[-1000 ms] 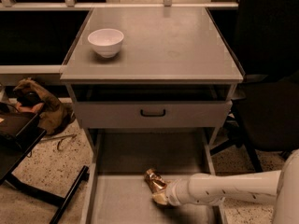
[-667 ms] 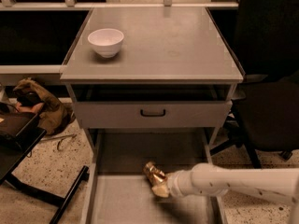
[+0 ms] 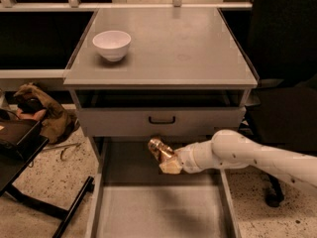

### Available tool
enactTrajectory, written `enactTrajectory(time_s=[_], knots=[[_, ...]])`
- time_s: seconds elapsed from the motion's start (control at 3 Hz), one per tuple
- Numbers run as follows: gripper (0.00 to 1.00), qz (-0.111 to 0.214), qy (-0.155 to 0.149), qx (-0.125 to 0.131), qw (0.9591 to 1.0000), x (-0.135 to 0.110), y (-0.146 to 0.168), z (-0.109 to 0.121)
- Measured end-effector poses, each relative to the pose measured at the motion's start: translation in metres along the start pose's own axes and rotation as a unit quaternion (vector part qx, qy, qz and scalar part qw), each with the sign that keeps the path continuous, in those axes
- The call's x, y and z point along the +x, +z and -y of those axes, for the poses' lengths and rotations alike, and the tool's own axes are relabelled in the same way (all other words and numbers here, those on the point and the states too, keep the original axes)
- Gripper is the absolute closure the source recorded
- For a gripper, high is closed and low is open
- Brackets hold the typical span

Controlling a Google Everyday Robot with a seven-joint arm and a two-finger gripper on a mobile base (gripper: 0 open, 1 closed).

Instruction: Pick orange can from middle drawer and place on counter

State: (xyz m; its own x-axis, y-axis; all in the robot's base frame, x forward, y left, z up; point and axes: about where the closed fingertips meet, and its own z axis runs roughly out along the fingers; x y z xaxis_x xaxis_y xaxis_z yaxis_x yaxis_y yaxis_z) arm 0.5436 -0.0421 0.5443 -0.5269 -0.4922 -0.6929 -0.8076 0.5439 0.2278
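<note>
The orange can (image 3: pixel 158 149), shiny orange-brown and gold, is held tilted in my gripper (image 3: pixel 167 160) above the back part of the open middle drawer (image 3: pixel 148 207). The gripper is shut on the can, at the end of my white arm (image 3: pixel 247 157), which comes in from the right. The can hangs just below the grey drawer front with the black handle (image 3: pixel 162 119). The drawer floor under it is bare. The counter (image 3: pixel 168 48) is the flat grey top of the cabinet above.
A white bowl (image 3: pixel 112 44) stands on the counter's left side. A brown bag (image 3: pixel 39 110) and a dark stand (image 3: pixel 29 182) are on the floor at the left. A dark chair (image 3: pixel 287 108) stands at the right.
My gripper has lifted the orange can off the drawer floor and carried it up and toward the cabinet front. The arm has risen with it.
</note>
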Motion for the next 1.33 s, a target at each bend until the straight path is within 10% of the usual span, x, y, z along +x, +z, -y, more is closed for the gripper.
enactTrajectory(time_s=[0.33,1.0,1.33], knots=[[1.00,0.000,-0.019,-0.012,0.9997,-0.029,-0.031,-0.008],[1.00,0.004,0.007,0.019,0.9998,0.008,-0.138,-0.028],[1.00,0.006,0.001,0.013,0.9999,-0.003,-0.139,-0.028]])
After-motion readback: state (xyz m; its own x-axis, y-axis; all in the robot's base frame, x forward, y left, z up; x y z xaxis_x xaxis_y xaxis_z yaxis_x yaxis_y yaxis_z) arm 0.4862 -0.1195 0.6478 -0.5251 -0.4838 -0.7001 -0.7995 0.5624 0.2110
